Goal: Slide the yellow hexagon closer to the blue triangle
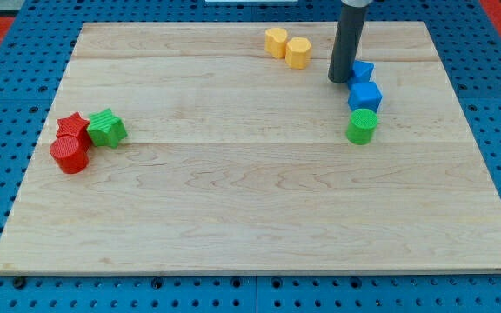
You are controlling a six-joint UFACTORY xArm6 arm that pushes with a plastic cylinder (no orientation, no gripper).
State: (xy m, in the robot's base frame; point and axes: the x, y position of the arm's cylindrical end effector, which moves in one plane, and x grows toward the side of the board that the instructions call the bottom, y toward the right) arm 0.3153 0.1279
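Two yellow blocks sit near the view's top centre, touching: one (276,41) on the left and a yellow hexagon (298,52) on the right. A blue block (362,72), the triangle by the look of it, lies at the view's upper right, partly hidden by the rod. A blue cube (365,96) sits just below it. My tip (339,79) rests on the board right against the left side of the upper blue block, a short way to the right of the yellow hexagon.
A green cylinder (362,126) stands just below the blue cube. At the view's left a red star (72,124), a red cylinder (70,154) and a green star (106,128) cluster together. The wooden board (233,200) lies on a blue pegboard.
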